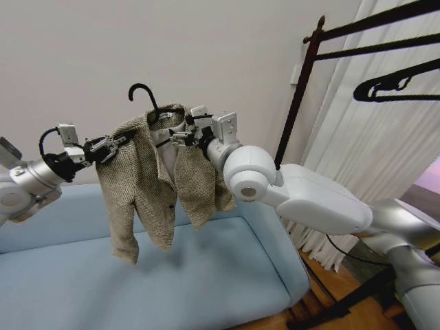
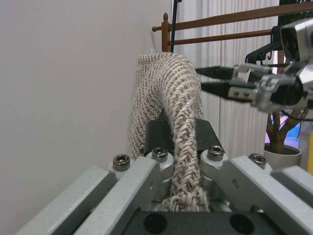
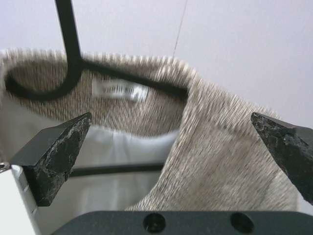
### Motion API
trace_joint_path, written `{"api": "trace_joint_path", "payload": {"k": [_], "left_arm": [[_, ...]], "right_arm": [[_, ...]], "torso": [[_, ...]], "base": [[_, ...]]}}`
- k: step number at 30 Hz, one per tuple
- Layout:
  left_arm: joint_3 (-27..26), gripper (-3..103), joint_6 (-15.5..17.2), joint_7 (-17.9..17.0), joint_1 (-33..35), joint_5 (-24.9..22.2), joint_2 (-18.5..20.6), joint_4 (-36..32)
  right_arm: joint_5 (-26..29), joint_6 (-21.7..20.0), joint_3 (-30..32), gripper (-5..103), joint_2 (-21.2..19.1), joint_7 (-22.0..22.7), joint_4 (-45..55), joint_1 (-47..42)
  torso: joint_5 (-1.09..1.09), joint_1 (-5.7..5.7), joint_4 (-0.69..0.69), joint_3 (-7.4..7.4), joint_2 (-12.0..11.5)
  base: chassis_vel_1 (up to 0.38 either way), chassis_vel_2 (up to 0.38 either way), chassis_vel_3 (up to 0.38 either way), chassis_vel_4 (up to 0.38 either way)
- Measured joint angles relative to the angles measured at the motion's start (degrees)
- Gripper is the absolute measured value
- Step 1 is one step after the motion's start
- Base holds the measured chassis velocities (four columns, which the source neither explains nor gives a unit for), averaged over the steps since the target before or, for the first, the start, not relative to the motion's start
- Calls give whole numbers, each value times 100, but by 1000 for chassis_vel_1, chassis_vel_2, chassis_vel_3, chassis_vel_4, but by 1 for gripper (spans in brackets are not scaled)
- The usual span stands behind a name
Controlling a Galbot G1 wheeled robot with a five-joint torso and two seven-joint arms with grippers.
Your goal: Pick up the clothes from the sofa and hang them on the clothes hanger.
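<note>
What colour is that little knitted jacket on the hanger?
Beige-brown herringbone knit jacket, clearest in the head view.

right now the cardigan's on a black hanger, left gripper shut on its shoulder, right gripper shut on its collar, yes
No: the right gripper is open, fingers apart around the cardigan collar, per the right wrist view. The black hanger and the left gripper shut on the shoulder are right.

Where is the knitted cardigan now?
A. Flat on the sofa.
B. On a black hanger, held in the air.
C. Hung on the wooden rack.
B: the cardigan sits on the black hanger, and the left gripper clamps its shoulder above the sofa.
</note>
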Motion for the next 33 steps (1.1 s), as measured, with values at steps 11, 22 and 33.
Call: {"api": "trace_joint_path", "payload": {"k": [11, 22, 33], "left_arm": [[-7, 4, -54, 303, 73, 122, -37, 208], [-58, 4, -48, 401, 70, 96, 61, 105], [-58, 4, -38, 390, 50, 66, 51, 21]], "right_arm": [[499, -290, 257, 100, -637, -1193, -412, 304], [601, -421, 60, 93, -177, -787, -560, 236], [480, -334, 50, 50, -263, -750, -582, 178]], "torso": [[2, 0, -3, 0, 0], [0, 0, -1, 0, 0], [0, 0, -1, 0, 0]], "base": [[0, 0, 0, 0], [0, 0, 0, 0], [0, 0, 0, 0]]}}
